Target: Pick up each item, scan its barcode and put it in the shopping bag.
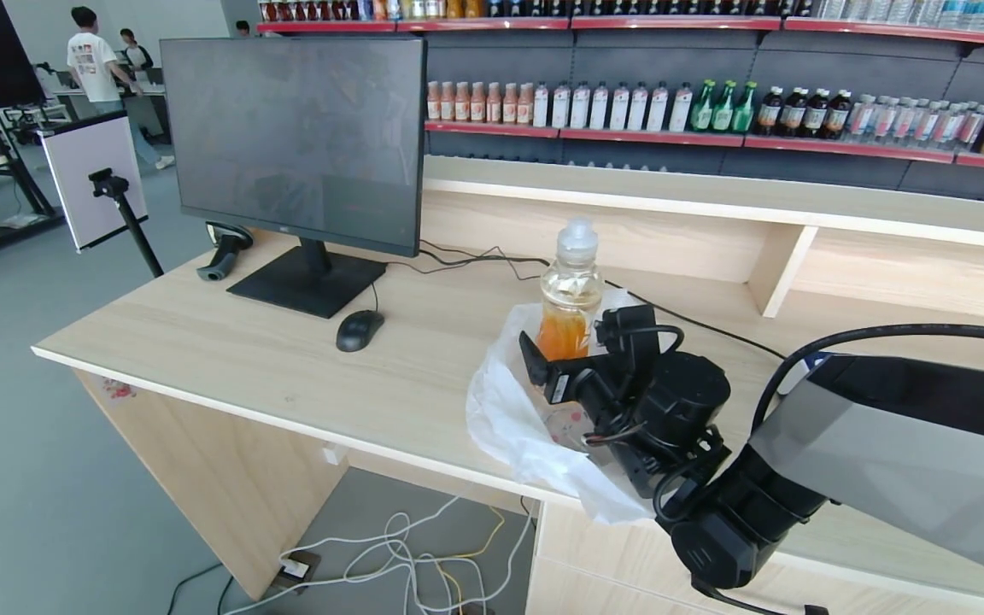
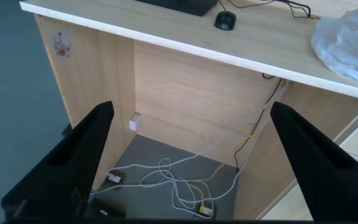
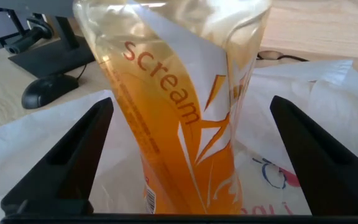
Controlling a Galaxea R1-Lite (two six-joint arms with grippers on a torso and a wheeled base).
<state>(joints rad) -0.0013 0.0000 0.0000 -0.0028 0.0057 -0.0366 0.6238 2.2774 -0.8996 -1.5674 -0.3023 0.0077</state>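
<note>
A clear bottle [image 1: 571, 290] of orange drink with a white cap stands upright in the open mouth of a white plastic shopping bag [image 1: 505, 410] on the wooden counter. My right gripper [image 1: 579, 337] is open around the bottle's lower half, one finger on each side. In the right wrist view the bottle [image 3: 185, 124] stands between the spread fingertips [image 3: 98, 124], with the bag [image 3: 319, 99] behind it. My left gripper [image 2: 191, 109] hangs open and holds nothing, low in front of the counter's open underside. The bag [image 2: 350, 34] lies on the countertop above it.
A monitor [image 1: 295, 137] stands at the counter's back left, with a handheld barcode scanner [image 1: 223, 252] beside it and a mouse [image 1: 360, 329] in front. Cables [image 1: 475, 256] run behind the bottle. A raised wooden ledge [image 1: 714, 213] borders the back. Loose cables [image 2: 185, 180] lie on the floor under the counter.
</note>
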